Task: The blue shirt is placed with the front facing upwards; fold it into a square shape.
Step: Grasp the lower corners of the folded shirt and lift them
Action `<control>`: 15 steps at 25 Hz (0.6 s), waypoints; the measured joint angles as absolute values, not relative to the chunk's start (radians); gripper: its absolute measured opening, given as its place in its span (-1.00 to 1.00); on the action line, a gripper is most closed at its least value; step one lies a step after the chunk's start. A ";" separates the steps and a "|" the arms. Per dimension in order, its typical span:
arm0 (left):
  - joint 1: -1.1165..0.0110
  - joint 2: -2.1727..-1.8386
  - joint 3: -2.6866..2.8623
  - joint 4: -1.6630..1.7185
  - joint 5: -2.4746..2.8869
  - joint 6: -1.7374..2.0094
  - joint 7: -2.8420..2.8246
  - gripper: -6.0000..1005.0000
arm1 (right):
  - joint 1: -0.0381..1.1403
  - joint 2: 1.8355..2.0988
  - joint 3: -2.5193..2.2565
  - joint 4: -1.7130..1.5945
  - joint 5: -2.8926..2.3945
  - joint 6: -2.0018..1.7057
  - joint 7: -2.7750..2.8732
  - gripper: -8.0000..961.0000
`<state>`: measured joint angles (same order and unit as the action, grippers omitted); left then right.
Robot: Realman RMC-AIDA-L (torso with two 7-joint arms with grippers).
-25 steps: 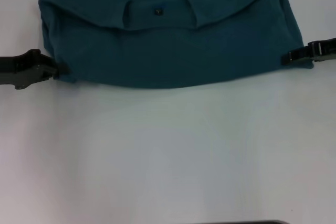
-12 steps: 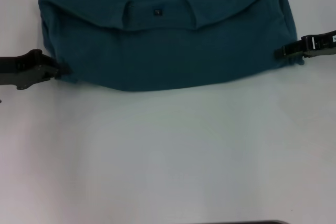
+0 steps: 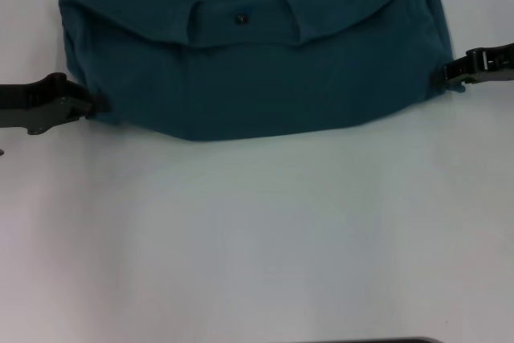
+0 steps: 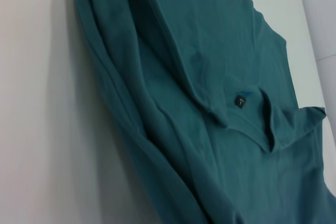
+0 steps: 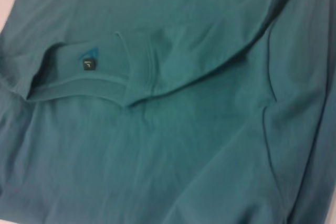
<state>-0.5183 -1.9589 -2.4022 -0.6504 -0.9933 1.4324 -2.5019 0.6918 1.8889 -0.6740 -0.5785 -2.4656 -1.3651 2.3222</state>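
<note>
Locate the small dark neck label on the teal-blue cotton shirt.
Head view: small dark label sits inside the neckline, upper centre of the teal-blue cotton shirt, between the two grippers.

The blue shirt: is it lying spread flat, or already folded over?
Partly folded. The blue shirt has a curved upper layer lying over a lower one, its neck label showing; no square yet.

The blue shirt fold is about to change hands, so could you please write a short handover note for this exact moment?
Left gripper: at the blue shirt's near left corner, apparently pinching it.
Right gripper: at the near right edge; grip unclear.
Shirt: on the white table, collar and label visible, one layer folded over.
Done: a first fold.
Left: remaining folds to a square.
</note>
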 joint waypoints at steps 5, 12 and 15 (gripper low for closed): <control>-0.520 -1.959 -2.402 -0.650 -0.991 1.433 -2.505 -0.96 | 0.692 1.888 -0.682 -0.591 -2.473 -1.372 2.331 -0.33; -0.519 -1.947 -2.391 -0.649 -0.981 1.446 -2.509 -0.96 | 0.690 1.884 -0.685 -0.593 -2.493 -1.386 2.343 -0.77; -0.518 -1.940 -2.389 -0.649 -0.968 1.469 -2.509 -0.96 | 0.697 1.876 -0.686 -0.597 -2.517 -1.427 2.348 -0.87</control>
